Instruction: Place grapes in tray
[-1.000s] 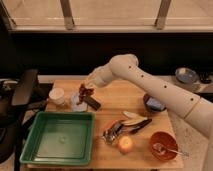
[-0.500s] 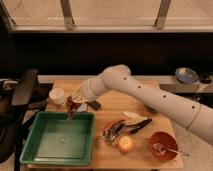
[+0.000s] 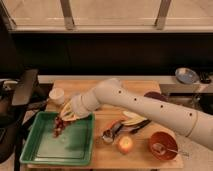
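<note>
The gripper (image 3: pixel 64 120) is hanging over the green tray (image 3: pixel 45 150) at the surface's left edge, fingers holding the grapes (image 3: pixel 59 127) just above its floor; next, opening to release them.

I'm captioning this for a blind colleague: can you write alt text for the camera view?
A white robot arm reaches across a wooden table, its gripper holding the grapes just over the green tray. To the right lie an apple and an orange bowl.
</note>
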{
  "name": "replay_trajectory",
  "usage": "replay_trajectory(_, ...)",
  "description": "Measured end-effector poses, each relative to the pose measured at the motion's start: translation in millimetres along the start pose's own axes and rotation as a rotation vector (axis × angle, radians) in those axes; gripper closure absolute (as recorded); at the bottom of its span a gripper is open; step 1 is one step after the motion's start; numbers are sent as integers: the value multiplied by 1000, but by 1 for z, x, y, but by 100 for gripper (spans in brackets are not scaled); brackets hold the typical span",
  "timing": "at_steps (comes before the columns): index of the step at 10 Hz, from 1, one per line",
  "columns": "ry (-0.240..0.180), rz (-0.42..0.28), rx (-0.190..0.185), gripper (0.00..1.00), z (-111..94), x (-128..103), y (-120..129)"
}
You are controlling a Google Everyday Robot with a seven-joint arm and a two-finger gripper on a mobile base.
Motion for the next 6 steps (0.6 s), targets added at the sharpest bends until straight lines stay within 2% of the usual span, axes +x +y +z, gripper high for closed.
replay_trajectory(1, -6, -4, -4, 99, 0, -2, 1)
replay_trajectory(2, -6, -2, -3, 81, -1, -1, 2)
replay_trajectory(3, -7, -3, -4, 68, 0, -2, 2)
replay_trajectory(6, -8, -4, -5, 40, 0, -2, 2)
